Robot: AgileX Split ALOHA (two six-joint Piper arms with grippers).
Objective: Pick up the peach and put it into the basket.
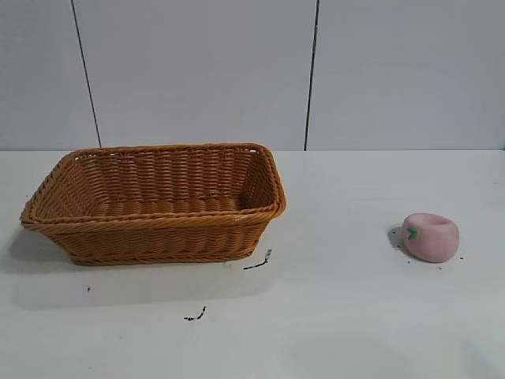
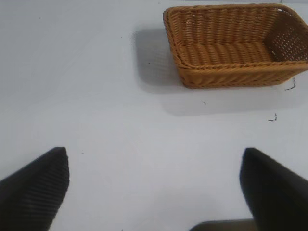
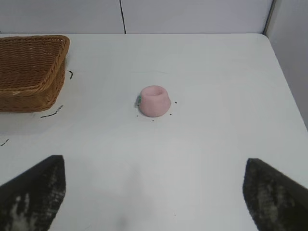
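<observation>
Nearest in the exterior view, a few small black marks (image 1: pixel 196 315) dot the white worktop (image 1: pixel 339 316). Beyond them the peach (image 1: pixel 430 236) sits on the worktop at the right, pale pink with a green leaf mark, well apart from the basket (image 1: pixel 158 204), which stands at the left with nothing visible inside. In the wrist views, the right claw (image 3: pixel 154 192) hangs spread wide above the worktop, the peach ahead of it and untouched; the left claw (image 2: pixel 154 185) is likewise spread wide, holding nothing, the basket ahead of it. A grey panelled wall (image 1: pixel 197 71) lies farthest.
</observation>
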